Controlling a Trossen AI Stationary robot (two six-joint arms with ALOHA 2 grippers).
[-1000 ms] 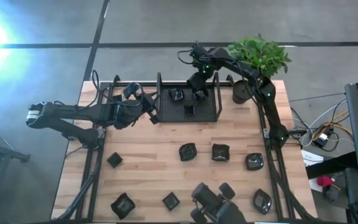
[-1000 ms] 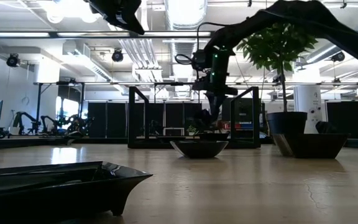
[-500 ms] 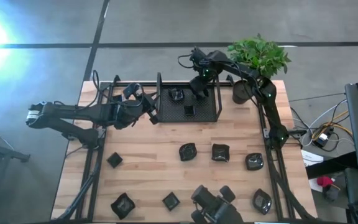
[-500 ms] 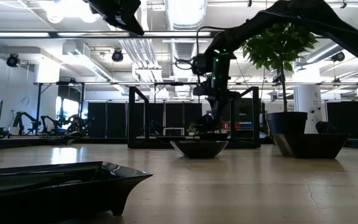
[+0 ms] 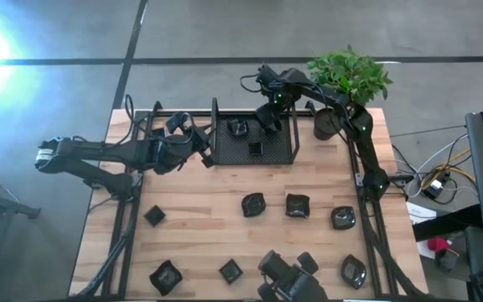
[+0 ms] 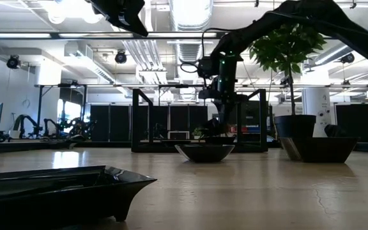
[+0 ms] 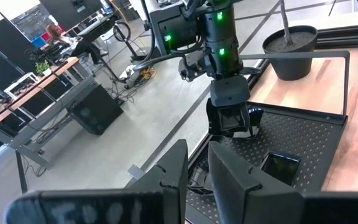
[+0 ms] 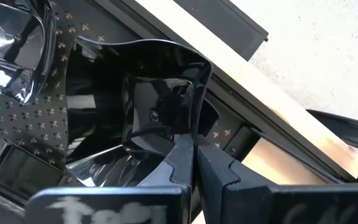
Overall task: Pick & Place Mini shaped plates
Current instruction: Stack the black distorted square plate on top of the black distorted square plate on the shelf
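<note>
A black mesh tray (image 5: pixel 254 143) stands at the table's far middle, with two mini shaped plates (image 5: pixel 238 127) (image 5: pixel 256 148) on its floor. My right gripper (image 5: pixel 268 124) (image 8: pixel 194 158) points down over the tray's far right part, shut on another glossy black square plate (image 8: pixel 135 106) with a wavy rim. Several more plates (image 5: pixel 253 205) (image 5: pixel 298 205) (image 5: pixel 154 216) lie on the near half of the wooden table. My left gripper (image 5: pixel 201 144) (image 7: pixel 198 171) hangs raised beside the tray's left end, narrowly open with nothing between its fingers. My right gripper pinches the plate's rim (image 8: pixel 178 142) between its two fingers, one finger inside the dish and one outside. The fingers come from above, pointing down. The plate hangs tilted just over the tray's mesh floor; whether its lower edge touches the mesh I cannot tell.
A black plant pot (image 5: pixel 327 124) with a leafy plant (image 5: pixel 350 74) stands right of the tray at the far right corner. The tray's upright end frames (image 5: pixel 215 126) (image 5: pixel 294 130) rise on both sides. A dark camera mount (image 5: pixel 288 277) sits at the near edge.
My right gripper has eased slightly lower over the tray's far right part with the plate still in its fingers, then kept still.
</note>
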